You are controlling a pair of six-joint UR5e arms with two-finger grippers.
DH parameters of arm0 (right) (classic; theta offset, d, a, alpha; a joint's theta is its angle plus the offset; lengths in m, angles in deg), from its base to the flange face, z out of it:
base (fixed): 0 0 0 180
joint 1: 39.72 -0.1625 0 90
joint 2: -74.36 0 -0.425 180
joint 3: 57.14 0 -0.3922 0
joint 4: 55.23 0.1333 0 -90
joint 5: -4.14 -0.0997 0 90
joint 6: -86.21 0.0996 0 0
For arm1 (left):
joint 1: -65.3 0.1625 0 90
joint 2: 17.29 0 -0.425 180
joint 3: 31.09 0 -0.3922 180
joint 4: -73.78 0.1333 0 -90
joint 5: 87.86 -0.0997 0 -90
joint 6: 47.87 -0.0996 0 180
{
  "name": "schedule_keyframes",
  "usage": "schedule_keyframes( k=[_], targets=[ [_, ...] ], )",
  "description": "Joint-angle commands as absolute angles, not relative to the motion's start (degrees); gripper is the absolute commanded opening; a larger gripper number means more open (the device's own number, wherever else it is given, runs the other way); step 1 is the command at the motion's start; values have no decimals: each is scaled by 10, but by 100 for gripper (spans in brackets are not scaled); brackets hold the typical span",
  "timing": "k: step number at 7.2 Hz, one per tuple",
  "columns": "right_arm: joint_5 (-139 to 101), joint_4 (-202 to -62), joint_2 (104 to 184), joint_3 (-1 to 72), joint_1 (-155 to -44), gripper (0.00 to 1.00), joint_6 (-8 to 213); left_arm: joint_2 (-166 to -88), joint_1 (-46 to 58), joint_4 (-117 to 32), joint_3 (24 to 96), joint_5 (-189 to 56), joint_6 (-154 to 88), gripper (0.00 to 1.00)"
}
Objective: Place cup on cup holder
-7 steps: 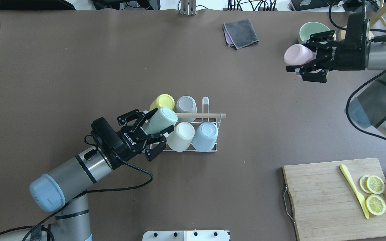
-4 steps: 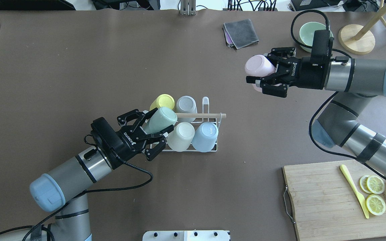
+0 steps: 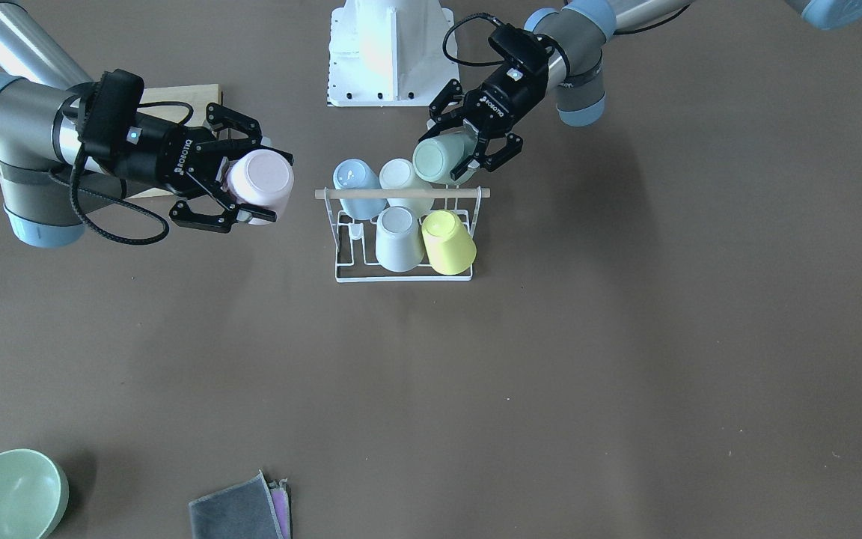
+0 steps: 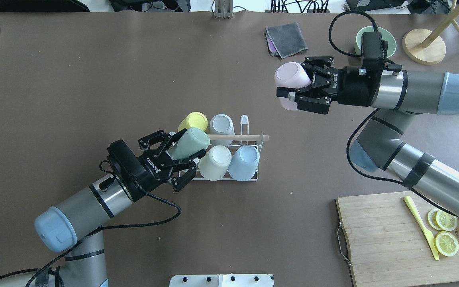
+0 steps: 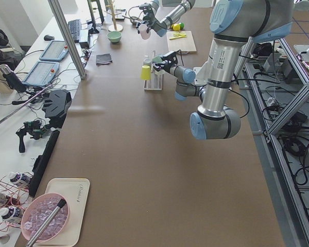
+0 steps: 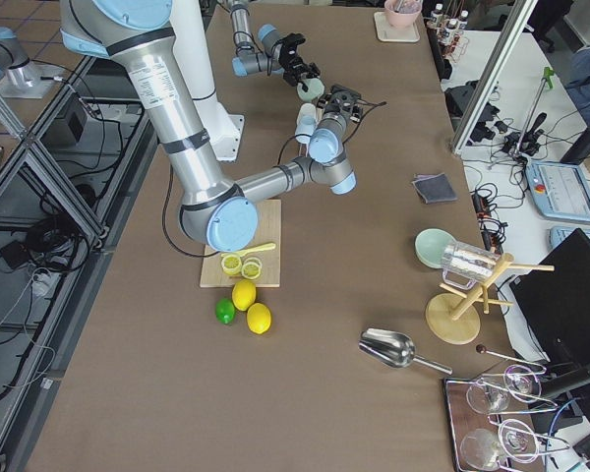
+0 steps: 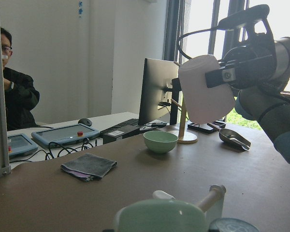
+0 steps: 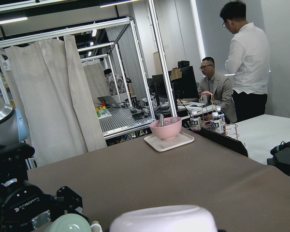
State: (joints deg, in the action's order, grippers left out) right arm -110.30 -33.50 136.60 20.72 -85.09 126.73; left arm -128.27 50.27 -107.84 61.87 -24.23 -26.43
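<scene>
My right gripper [image 4: 298, 85] is clamped on the pale pink plastic cup [image 4: 289, 75], carrying it in the air above the brown table [image 4: 94, 79], well apart from the white wire cup holder with the wooden rod handle [image 4: 239, 137]. From the left wrist view the cup hangs mouth-down but tilted.

I judge the step in hand to be the carry to the holder. The only empty seat I can find is the bare white prong [image 4: 244, 121] at the right end of the far row. It stands just beside the upturned grey-white cup [image 4: 221, 123] and behind the rod.

To do this well, I want to level the wrist first, so the mouth faces squarely down. Then I travel high enough to clear the rod and the pale blue cup [image 4: 244, 157], and stop directly over the prong before descending. A straight, slow drop should thread the prong into the mouth. A slanted approach would likely nudge the grey-white cup or catch the rod. I would let go only once the rim rests low on the wire.

My left gripper [image 4: 187, 145] straddles the mint-green cup [image 4: 193, 140], which leans at the holder's opposite end. Whether its jaws press that cup or merely flank it, I cannot tell. I would leave that arm parked, since it sits clear of my path.
</scene>
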Motion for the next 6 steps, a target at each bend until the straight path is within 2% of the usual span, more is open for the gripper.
schedule_keyframes(
  k=[1, 4, 6],
  targets=[
    [-1107, -272, 1326, 152, -842, 0, 1272, -1280, 504, -1079, 619, -242, -264, 0],
    [-1161, -237, 1279, 88, -835, 0, 1270, -1269, 511, -1096, 618, -242, -264, 0],
    [-1180, -239, 1248, 47, -835, 0, 1266, -1263, 511, -1097, 617, -242, -265, 70]
  ],
)
